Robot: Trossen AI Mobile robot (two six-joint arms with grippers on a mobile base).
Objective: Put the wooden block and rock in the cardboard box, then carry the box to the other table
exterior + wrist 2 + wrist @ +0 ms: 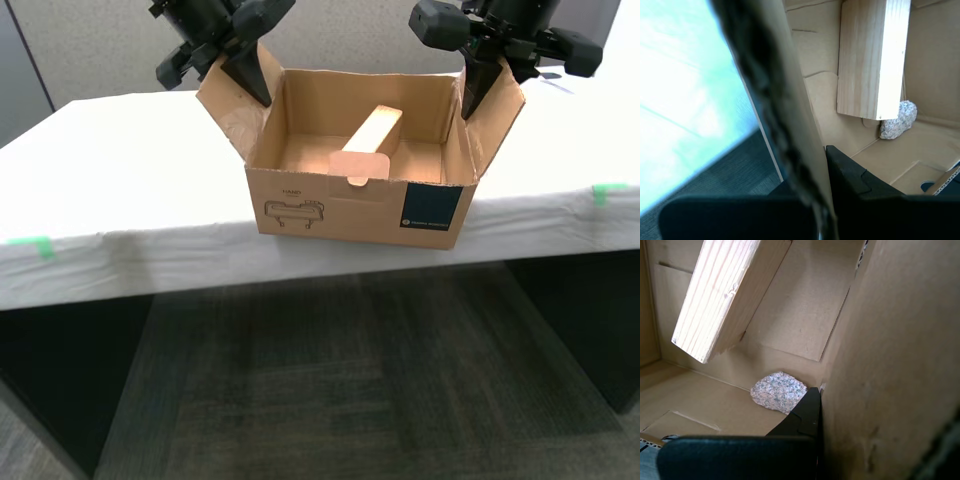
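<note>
A: Where's everything?
B: The wooden block [368, 137] leans tilted inside the cardboard box [350, 210], the rock [778, 391] beside it, the box held up over the edge of the white-draped table [120, 190].
A: Grippers?
B: My first gripper [812, 415] and my second gripper [826, 175] each pinch a side flap (one apiece)

Our two arms end in matte black wrist housings, blocky and angular, with rounded knobs and stubby lugs jutting out sideways. In the exterior view one black gripper [243, 62] tapers to a dark wedge, and so does the other [480, 75]. Seen from the wrists, our fingers [852, 172] are smooth black plastic with a stepped, bevelled edge, and the other wrist shows a like finger [805, 412]. A rounded black bar crosses each wrist view's foreground.
</note>
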